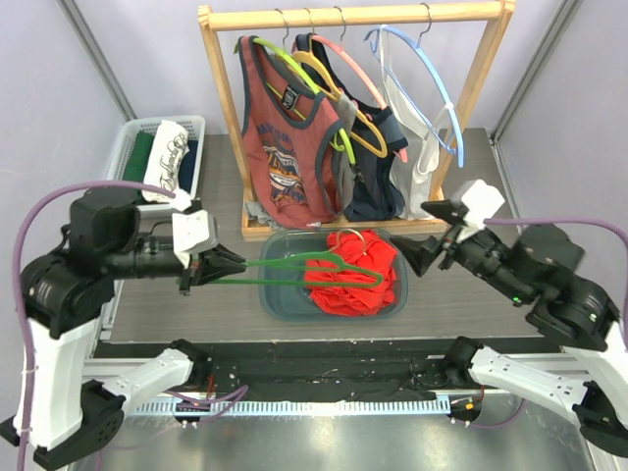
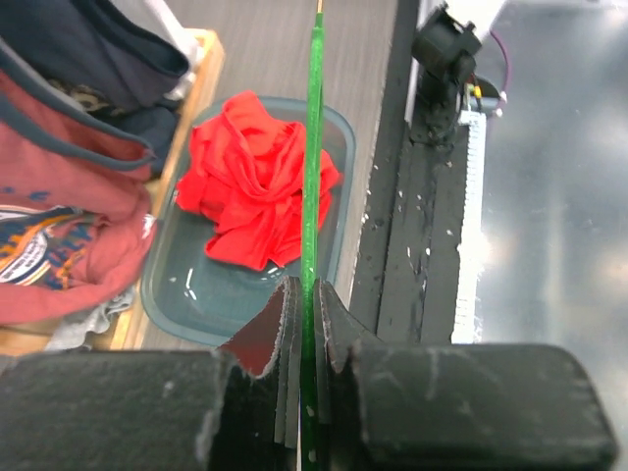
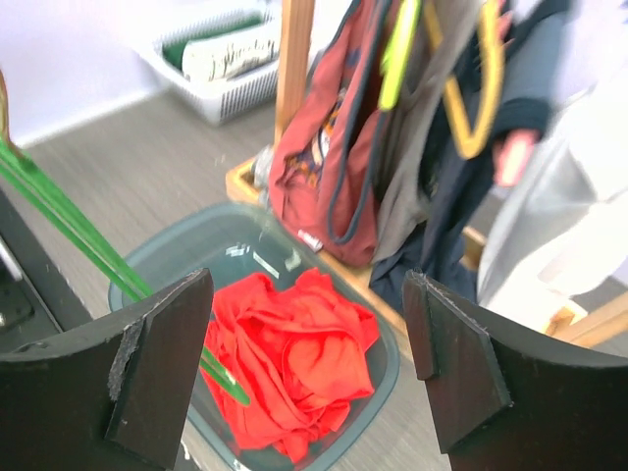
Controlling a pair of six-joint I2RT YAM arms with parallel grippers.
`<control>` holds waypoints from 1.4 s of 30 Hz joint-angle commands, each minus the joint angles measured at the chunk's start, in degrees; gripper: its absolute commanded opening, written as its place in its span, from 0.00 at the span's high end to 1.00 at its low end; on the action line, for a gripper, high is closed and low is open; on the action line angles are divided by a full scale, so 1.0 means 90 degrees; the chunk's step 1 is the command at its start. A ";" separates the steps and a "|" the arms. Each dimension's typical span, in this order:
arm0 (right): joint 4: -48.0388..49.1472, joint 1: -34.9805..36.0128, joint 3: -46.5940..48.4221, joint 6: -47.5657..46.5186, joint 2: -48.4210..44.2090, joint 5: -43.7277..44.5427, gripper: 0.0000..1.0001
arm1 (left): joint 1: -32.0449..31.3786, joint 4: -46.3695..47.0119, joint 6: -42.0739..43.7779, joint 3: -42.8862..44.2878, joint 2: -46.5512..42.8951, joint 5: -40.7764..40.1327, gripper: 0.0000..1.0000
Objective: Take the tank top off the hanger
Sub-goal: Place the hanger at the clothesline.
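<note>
A red tank top [image 1: 351, 272] lies crumpled in a grey-blue bin [image 1: 281, 299] in front of the rack; it also shows in the left wrist view [image 2: 257, 182] and the right wrist view [image 3: 294, 363]. My left gripper [image 1: 218, 265] is shut on the end of a bare green hanger [image 1: 304, 265], held level over the bin; the hanger runs up the left wrist view [image 2: 313, 147] and shows in the right wrist view [image 3: 69, 231]. My right gripper [image 1: 422, 257] is open and empty, just right of the bin and above it.
A wooden rack [image 1: 353, 18] behind the bin carries hangers with a rust-red tank top [image 1: 285, 137], a dark navy one [image 1: 378, 167] and a white one [image 1: 417, 147]. A white basket [image 1: 162, 157] with folded clothes stands at the back left. The table's black front edge [image 1: 324, 358] lies near the bases.
</note>
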 commanded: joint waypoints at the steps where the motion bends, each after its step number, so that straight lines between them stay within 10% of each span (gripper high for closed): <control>1: 0.0346 -0.0016 0.0406 0.0215 -0.0437 0.0457 0.15 | 0.0014 0.0805 -0.0882 0.0105 -0.0367 -0.0529 1.00; 19: 0.0170 -0.0016 0.0533 0.0958 -0.0380 0.1250 0.17 | 0.0434 0.2358 -0.2476 -0.0627 -0.1764 -0.5762 1.00; 42: 0.0385 -0.0016 0.0328 0.1358 -0.0164 0.0351 0.21 | 0.0444 0.4731 -0.3502 -0.0881 -0.0368 -0.6487 1.00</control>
